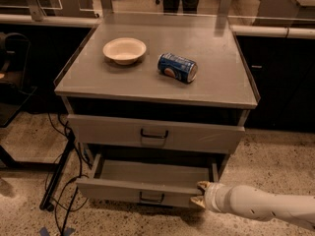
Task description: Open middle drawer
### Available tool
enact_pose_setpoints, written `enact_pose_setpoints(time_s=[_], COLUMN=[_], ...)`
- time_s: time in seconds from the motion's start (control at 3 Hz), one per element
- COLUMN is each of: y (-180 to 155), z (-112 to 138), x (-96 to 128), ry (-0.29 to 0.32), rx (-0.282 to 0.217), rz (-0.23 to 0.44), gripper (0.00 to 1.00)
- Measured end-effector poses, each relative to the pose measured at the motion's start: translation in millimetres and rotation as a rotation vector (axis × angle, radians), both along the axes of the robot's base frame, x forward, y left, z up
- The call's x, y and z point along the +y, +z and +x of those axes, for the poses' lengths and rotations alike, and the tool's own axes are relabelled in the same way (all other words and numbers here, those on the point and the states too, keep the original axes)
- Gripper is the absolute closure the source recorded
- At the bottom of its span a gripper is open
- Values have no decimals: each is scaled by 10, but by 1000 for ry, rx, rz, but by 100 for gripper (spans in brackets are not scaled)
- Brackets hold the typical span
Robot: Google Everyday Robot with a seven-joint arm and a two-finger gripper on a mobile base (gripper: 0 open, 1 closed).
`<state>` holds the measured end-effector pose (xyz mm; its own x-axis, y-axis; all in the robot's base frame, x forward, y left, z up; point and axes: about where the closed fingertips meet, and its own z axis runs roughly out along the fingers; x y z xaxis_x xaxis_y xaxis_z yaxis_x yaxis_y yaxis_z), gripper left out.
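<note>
Arm cut off at the edge
The gripper [201,194] sits at the middle drawer's [113,190] near right corner; its arm [266,208] runs off right.

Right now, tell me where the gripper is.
Camera view, lower right: the gripper sits at the front right corner of the open middle drawer.

Smooth white arm [256,204], tan gripper [199,194] at front corner of middle drawer [123,190].

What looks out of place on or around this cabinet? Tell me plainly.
The blue can lies on its side on the cabinet top, beside the upright bowl. The middle drawer is pulled out, with the gripper at the right end of its front panel. Nothing looks spilled.
</note>
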<state>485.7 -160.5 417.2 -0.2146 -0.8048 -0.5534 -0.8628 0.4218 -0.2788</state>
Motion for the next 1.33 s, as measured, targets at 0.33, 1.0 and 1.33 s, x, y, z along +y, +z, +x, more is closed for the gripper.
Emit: enact_pose_setpoints(time_s=[0.33, 1.0, 1.33], y=[0, 57, 61], z=[-6, -149, -282], x=[1, -55, -98], ry=[1, 9, 0], rx=[0, -6, -10], rz=[0, -6, -4], gripper=[85, 100, 100])
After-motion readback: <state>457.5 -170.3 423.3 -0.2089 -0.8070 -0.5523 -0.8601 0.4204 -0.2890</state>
